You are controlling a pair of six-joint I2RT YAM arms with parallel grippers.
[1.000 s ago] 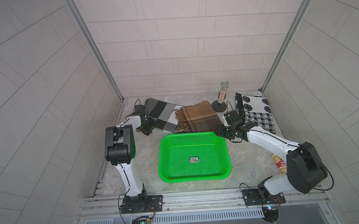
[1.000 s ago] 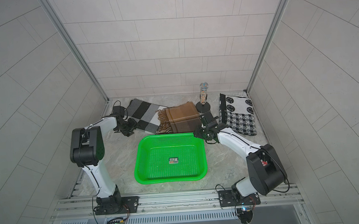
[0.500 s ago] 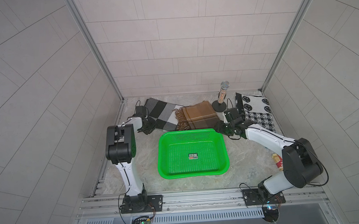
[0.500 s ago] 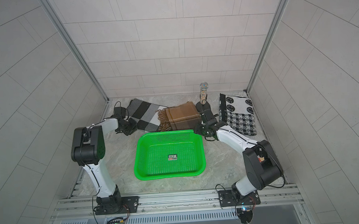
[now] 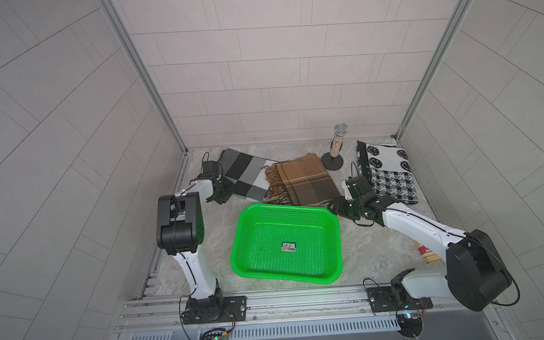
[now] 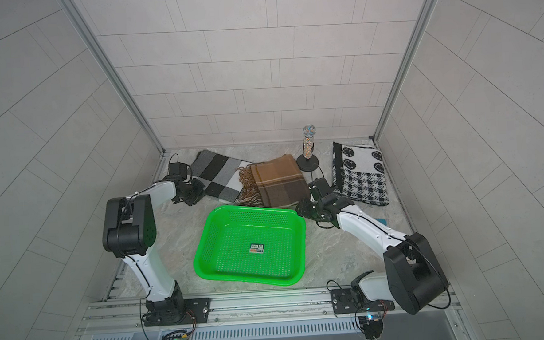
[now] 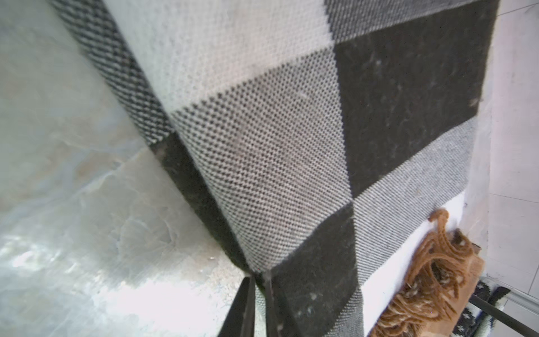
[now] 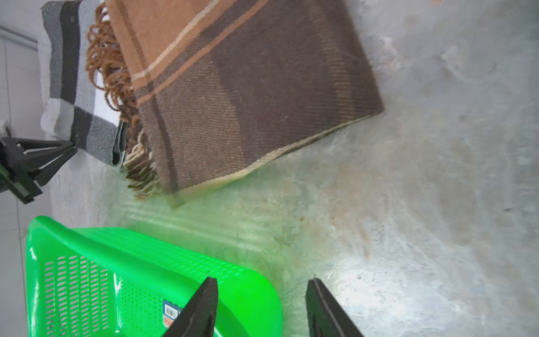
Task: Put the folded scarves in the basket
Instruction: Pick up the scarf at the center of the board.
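1. Left gripper: only two dark tips show, the rest is cut off. They're pinching a corner of the checked scarf, which is woven, folded and outside the basket.
2. Right gripper: fingers spread astride the green basket corner rim; contact unclear.
3. Perforated plastic basket: a small label inside.
4. Fringed brown scarf lies beyond the right fingertips.

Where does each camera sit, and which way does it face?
Top views: above the front edge, looking down at the table; left arm and right arm show.
Left wrist: on that arm, facing the checked scarf; left hand pinches its corner.
Right wrist: facing brown scarf and basket; right hand open.
Shared: both wrists see the brown scarf.
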